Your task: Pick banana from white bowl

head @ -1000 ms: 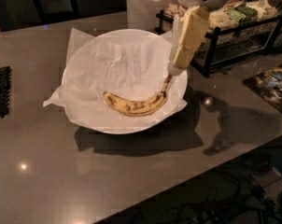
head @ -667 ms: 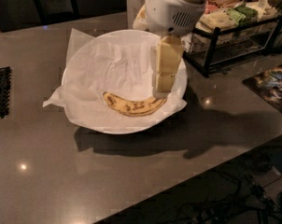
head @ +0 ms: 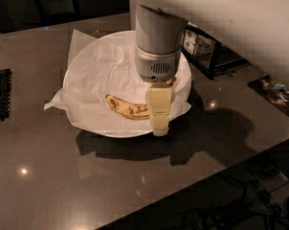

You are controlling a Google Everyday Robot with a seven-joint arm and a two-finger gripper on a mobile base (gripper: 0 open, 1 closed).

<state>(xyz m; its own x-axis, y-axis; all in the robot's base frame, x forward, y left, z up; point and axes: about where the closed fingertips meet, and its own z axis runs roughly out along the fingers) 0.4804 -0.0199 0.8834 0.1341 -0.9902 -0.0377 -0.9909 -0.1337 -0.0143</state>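
Camera view: end effector [head: 160,124] over banana [head: 127,108] right end

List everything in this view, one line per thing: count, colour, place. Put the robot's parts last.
banana: one, yellow with brown spots, lying in the white bowl, right end hidden behind the gripper
white bowl: one, white, middle of the table
paper: one sheet, white, crinkled, lining the bowl, corners past the rim
table: one, glossy grey-brown, under the bowl
black mat: one, black, gridded, at the table's left edge
rack: one, dark, behind the bowl to the right
printed item: one, multicoloured, at the table's right edge
cables: several, dark, below the table's near edge
arm: one, white and grey, from the upper right to above the bowl
gripper: one, cream, at the bowl's near right side, over the banana's right end
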